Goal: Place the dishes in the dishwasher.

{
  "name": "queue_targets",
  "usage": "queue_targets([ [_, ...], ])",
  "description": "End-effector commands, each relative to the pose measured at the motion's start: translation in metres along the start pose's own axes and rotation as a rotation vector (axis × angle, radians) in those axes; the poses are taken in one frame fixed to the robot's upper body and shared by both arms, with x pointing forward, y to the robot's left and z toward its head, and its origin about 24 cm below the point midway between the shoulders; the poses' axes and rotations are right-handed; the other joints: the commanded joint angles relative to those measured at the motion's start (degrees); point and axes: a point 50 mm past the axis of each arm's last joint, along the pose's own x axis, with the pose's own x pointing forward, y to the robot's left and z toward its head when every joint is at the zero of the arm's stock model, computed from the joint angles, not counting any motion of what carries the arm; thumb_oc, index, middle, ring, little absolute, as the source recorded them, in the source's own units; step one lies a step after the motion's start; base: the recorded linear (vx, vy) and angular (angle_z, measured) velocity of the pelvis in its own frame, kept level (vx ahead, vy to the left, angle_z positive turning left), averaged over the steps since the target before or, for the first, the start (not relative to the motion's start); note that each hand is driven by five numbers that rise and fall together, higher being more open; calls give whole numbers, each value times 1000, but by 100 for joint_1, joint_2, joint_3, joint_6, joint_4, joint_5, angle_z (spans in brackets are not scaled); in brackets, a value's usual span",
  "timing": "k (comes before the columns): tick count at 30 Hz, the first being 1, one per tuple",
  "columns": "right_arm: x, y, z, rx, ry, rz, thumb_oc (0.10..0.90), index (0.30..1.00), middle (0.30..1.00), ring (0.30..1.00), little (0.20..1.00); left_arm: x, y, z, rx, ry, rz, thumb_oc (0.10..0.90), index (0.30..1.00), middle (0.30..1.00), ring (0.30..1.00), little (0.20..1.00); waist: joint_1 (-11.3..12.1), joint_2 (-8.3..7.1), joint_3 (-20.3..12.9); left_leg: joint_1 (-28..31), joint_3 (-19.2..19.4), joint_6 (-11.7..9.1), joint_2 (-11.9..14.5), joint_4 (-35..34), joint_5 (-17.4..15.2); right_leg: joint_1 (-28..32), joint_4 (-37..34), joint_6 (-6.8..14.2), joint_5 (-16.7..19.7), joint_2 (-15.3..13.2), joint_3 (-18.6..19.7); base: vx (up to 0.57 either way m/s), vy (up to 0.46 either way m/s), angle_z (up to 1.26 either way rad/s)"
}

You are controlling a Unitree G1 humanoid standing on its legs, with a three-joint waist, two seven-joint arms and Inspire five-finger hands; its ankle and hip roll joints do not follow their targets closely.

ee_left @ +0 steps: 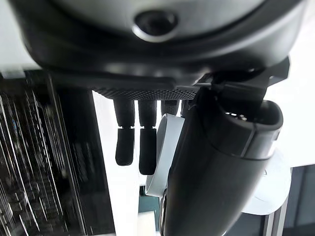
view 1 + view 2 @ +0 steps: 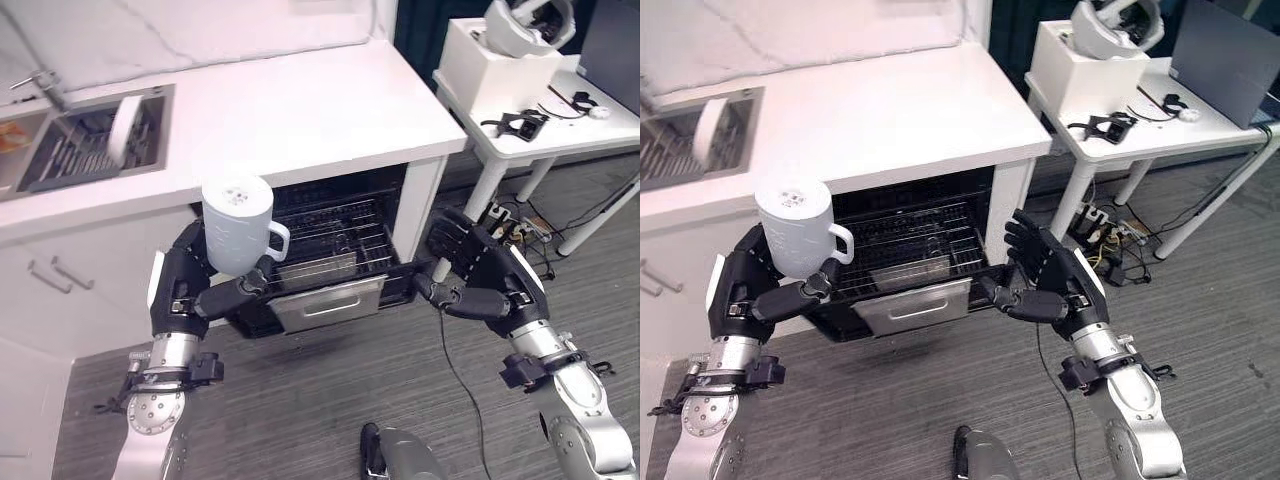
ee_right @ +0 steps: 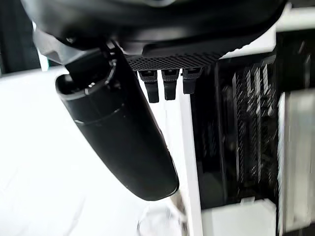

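A white mug [image 2: 238,225] is held upside down, base uppermost, by the left hand [image 2: 190,285], at about eight o'clock in the head views. The fingers are curled behind the mug body and the thumb is pressed against its front below the handle, which points toward three o'clock. The mug is carried clear of the table [image 2: 300,110] and above the front edge of the open dishwasher [image 2: 335,240], whose wire rack [image 2: 330,232] is drawn out beneath the table. A metal tray or door panel [image 2: 330,303] is seen at the rack's near edge; which of the two it is cannot be told with certainty.

The right hand [image 2: 470,270] is held at four o'clock beside the rack's outer corner, fingers spread and relaxed, nothing gripped. A plate [image 2: 124,122] stands in the sink [image 2: 95,140] at ten o'clock, not yet loaded.

The step in hand is judged to be lowering the mug into the rack. It would be done well if the mug were kept inverted, brought down between the wires rather than onto them, and the thumb released only once the rim is seated. The handle should be kept from snagging on neighbouring wires.
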Motion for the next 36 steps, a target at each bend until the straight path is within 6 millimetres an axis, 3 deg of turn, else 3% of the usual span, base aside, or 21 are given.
queue_targets([
  [1,5,6,40,-43,-219,82,800,900,900,900,900,10,4,44,-32,-280,6,400,300,300,300,300,-31,-199,-371,-411,237,441,-484,235,-228,634,-1016,984,-125,-462,308,104,-242,-27],
  [2,5,5,38,-51,-217,76,800,900,900,900,900,11,2,44,-41,-292,1,400,300,300,300,300,-27,-213,-286,-692,322,500,-485,522,-304,708,-1016,927,-151,-455,226,35,-129,-19],
  [3,6,5,38,-52,-221,69,800,900,900,900,900,11,0,44,-53,-298,-9,400,300,300,300,300,1,-216,-245,-755,320,575,-582,338,-442,735,-1016,949,-156,-466,177,52,-27,12],
  [4,8,5,37,-49,-227,67,800,900,900,900,900,10,-1,44,-70,-307,-16,400,300,300,300,300,34,-152,-179,-738,323,666,-780,-299,-600,803,-1016,1030,-189,-437,101,29,75,36],
  [6,8,6,36,-58,-232,68,800,900,900,900,900,10,-2,44,-81,-315,-24,400,300,300,300,300,19,12,-119,-1079,359,593,-690,-299,-665,861,-1016,1074,-240,-304,-25,14,125,64],
  [7,8,7,36,-71,-237,70,800,900,900,900,900,12,-5,43,-94,-323,-30,400,300,300,300,300,20,112,-78,-1428,530,454,-534,-299,-433,970,-1016,1075,-336,-236,-204,47,127,79],
  [9,10,6,36,-79,-243,58,800,900,900,900,900,17,-11,43,-111,-330,-34,400,300,300,300,300,52,54,-68,-1627,794,495,-405,-299,-282,1149,-1016,1026,-510,-300,-345,101,167,72],
  [17,9,8,33,-38,-256,43,800,900,900,900,900,25,-15,46,-97,-349,-24,400,300,300,300,300,96,79,-119,-1472,698,633,-506,-299,-570,1403,-1016,1130,-587,-379,-711,114,179,5],
  [25,17,15,35,-39,-277,64,800,900,900,900,900,26,-12,52,-43,-378,9,400,300,300,300,300,332,-9,-103,-1488,587,857,-703,-299,-616,1480,-1016,1251,-467,-486,-657,72,164,5],
  [28,19,17,35,-21,-289,55,800,900,900,900,900,28,-13,52,-26,-366,-5,400,300,300,300,300,368,5,-107,-1503,507,936,-735,-299,-633,1588,-1016,1288,-439,-390,-632,67,127,-2],
  [29,20,18,35,-4,-292,51,800,900,900,900,900,28,-13,52,-15,-369,-16,400,300,300,300,300,357,32,-116,-1506,459,972,-734,-299,-658,1704,-1016,1333,-268,-271,-605,129,167,-1],
  [30,18,19,35,28,-299,35,800,900,900,900,900,28,-15,53,12,-376,-41,400,300,300,300,300,270,71,-110,-1502,386,1048,-744,-299,-696,1436,-176,1462,22,-153,-397,116,146,0],
  [32,17,19,34,32,-299,32,800,900,900,900,900,28,-16,53,17,-377,-46,400,300,300,300,300,216,65,-106,-1504,355,1060,-751,-299,-710,1234,62,1470,26,-110,-229,74,65,7],
  [33,16,20,33,28,-300,32,800,900,900,900,900,29,-17,53,16,-380,-48,400,300,300,300,300,188,55,-104,-1507,318,1055,-761,-299,-716,1197,-53,1453,-12,-80,-156,95,-30,7],
  [35,13,20,36,-12,-338,31,800,900,900,900,900,34,-19,56,20,-396,-56,400,300,300,300,300,123,43,-91,-1470,133,993,-795,-299,-703,1321,-974,1321,-75,-65,-126,139,-212,-7],
  [36,11,16,43,-10,-372,32,800,900,900,900,900,35,-20,58,12,-408,-65,400,300,300,300,300,52,-63,-23,-1397,203,939,-839,-299,-746,874,-1016,1389,-81,-453,52,164,-423,-7],
])
